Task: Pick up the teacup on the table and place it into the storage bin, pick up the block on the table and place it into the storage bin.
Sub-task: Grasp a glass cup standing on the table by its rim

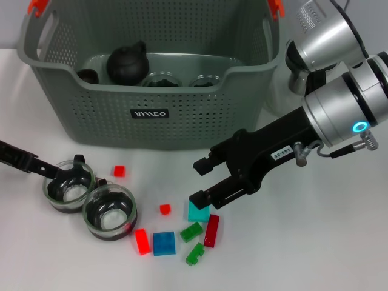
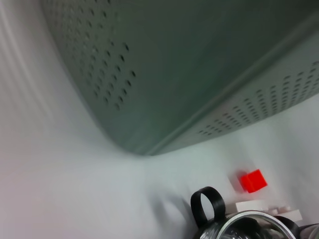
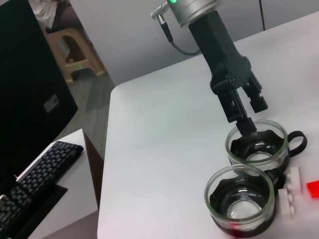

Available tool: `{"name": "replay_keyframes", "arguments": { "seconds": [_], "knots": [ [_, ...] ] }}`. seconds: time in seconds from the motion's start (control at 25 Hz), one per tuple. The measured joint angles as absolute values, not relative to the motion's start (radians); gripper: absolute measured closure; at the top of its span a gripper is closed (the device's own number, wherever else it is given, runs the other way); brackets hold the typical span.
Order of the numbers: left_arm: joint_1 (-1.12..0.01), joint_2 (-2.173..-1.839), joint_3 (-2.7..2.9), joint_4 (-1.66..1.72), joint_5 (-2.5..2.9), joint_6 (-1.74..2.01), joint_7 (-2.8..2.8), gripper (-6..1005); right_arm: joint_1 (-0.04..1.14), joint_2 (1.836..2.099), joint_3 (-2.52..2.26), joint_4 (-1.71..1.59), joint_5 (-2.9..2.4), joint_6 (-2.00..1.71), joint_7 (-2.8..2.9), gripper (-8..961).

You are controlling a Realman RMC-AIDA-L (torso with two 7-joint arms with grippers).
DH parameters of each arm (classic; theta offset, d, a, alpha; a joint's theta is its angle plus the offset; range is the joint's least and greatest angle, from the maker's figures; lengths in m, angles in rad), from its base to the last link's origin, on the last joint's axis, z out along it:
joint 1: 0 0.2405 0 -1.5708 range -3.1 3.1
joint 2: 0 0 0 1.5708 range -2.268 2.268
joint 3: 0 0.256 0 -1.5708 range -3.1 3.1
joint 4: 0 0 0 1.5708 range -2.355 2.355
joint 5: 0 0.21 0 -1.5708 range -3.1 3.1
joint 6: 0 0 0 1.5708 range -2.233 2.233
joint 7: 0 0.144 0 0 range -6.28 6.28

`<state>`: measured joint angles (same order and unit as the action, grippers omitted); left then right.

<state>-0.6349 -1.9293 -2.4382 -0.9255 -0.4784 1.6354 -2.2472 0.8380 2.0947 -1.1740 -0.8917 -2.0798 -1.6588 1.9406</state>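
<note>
Two glass teacups stand at the table's front left, one (image 1: 68, 185) (image 3: 256, 144) beside the other (image 1: 110, 211) (image 3: 241, 199). My left gripper (image 1: 57, 174) (image 3: 251, 117) reaches in from the left, open, its fingers straddling the first cup's rim. Several small blocks lie in front of the storage bin (image 1: 151, 91) (image 2: 189, 74), among them a cyan block (image 1: 198, 212). My right gripper (image 1: 201, 182) hangs open well above the cyan block. The left wrist view shows the cup's black handle (image 2: 207, 206) and a red cube (image 2: 253, 180).
Inside the bin sit a black teapot (image 1: 127, 63) and more cups. Red (image 1: 142, 241), blue (image 1: 163, 244), green (image 1: 191, 231) and dark red (image 1: 211, 230) blocks lie close together. The table's left edge (image 3: 107, 164) drops off beside a lower desk with a keyboard (image 3: 35, 184).
</note>
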Motion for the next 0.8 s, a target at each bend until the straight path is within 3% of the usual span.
{"name": "replay_keyframes", "arguments": {
  "seconds": [0.28,0.8],
  "knots": [
    [-0.651,-1.985,-2.428,-0.954,-0.417,1.598,-2.270,94,0.831,2.090,-1.171,-0.897,-2.084,-1.658,1.924,187],
    [-0.655,-2.007,-2.400,-0.948,-0.382,1.540,-2.288,94,0.823,2.088,-1.166,-0.887,-2.086,-1.646,1.898,186]
  ]
}}
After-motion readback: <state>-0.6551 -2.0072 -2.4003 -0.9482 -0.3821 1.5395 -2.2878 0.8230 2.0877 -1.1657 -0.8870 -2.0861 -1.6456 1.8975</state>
